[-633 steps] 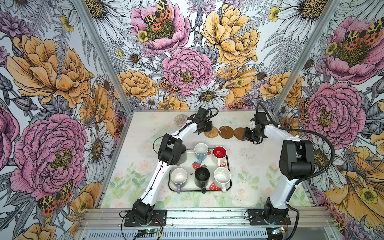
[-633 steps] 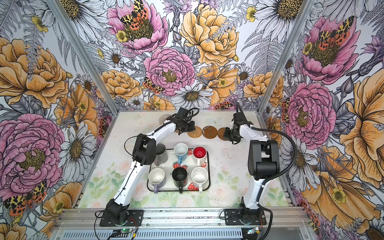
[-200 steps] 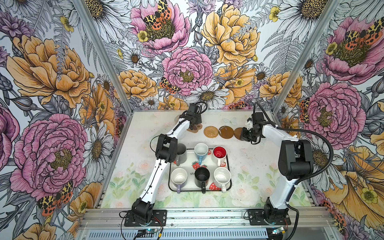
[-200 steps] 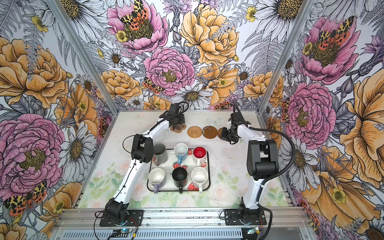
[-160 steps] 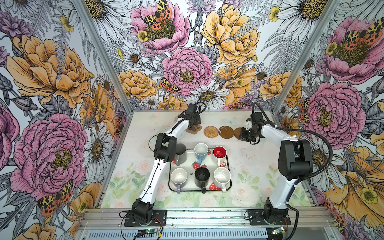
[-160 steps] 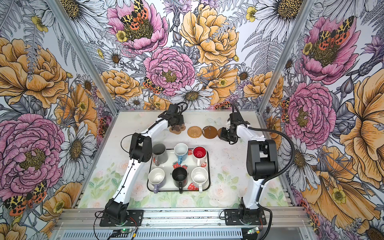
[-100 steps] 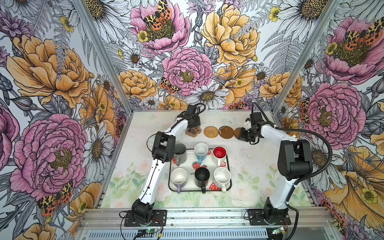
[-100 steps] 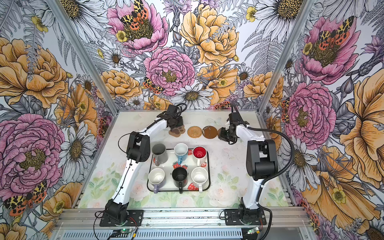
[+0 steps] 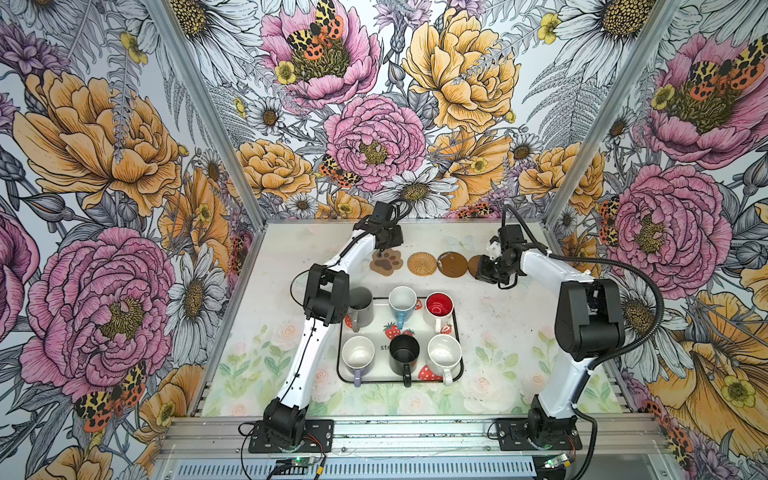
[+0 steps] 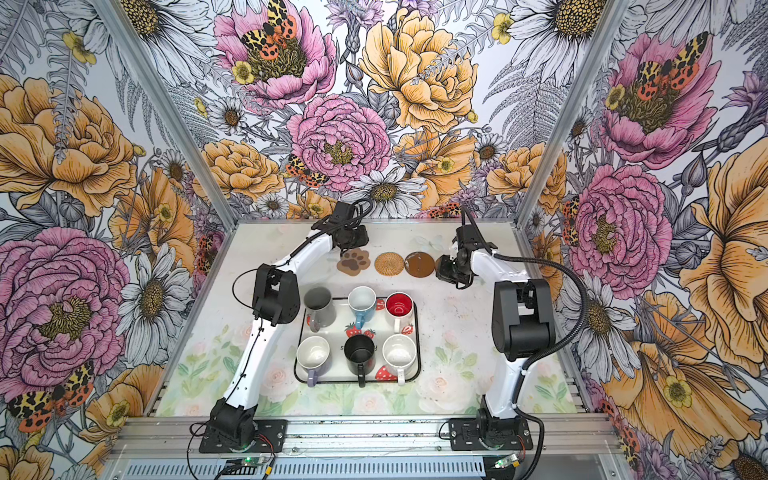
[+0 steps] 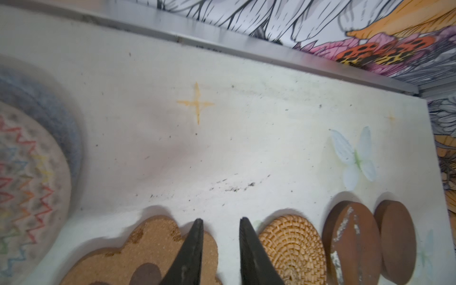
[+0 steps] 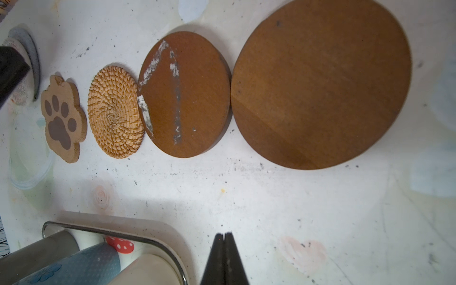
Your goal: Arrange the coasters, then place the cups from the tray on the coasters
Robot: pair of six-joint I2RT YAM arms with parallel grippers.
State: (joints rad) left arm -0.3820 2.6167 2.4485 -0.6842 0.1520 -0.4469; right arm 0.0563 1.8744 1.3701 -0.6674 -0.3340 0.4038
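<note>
Left wrist view: grey coaster (image 11: 29, 172) cropped, perhaps woven; left end effector (image 11: 220, 220) spread, right end effector (image 12: 223, 235) closed.

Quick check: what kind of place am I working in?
Likely a staged robot test cell: printed floral walls enclose a small tabletop, and the left arm and right arm are bolted to an aluminium rail in front.

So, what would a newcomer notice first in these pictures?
The loud flowered walls strike first, all around the table. Next comes the strawberry tray at mid-table with six mugs, the red-lined one brightest. Behind it lies a row of coasters, the paw-shaped one next to the open left claw.
</note>
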